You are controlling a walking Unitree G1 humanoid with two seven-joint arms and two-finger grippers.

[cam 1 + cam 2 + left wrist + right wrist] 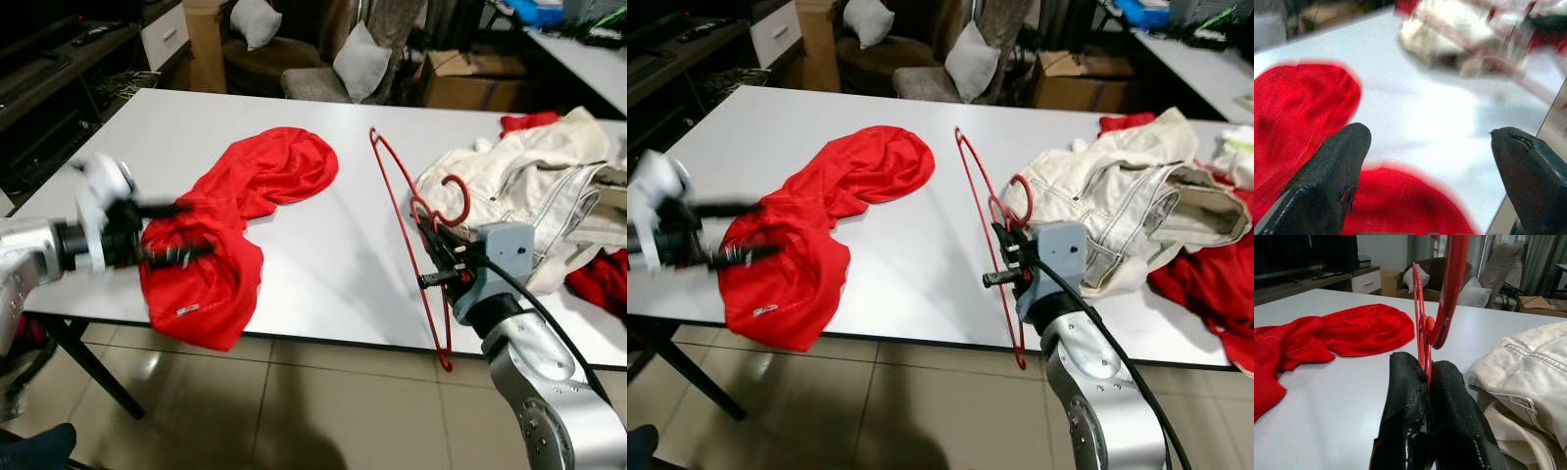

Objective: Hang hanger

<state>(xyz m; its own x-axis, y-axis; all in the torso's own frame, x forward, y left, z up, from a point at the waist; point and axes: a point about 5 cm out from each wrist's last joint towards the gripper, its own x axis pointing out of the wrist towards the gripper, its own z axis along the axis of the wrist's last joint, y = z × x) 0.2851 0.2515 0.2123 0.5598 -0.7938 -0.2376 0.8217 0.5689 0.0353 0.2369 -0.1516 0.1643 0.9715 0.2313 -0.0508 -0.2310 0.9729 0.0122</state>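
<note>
Right gripper (438,257) is clamped on the red hanger (402,211) just below its hook; the wrist view shows both black fingers (1405,396) pinched tight on the neck. Hanger stands on edge, long axis running from the near table edge away across the white table (323,255), low end dipping past the edge, hook curling up beside the cream jacket (529,186). Left gripper (162,235) is spread wide over the near end of the red shirt (245,196), motion-blurred, well above it and not touching it. Shirt lies well to the left of the hanger, bare table between them; the left arm is nearer to it.
</note>
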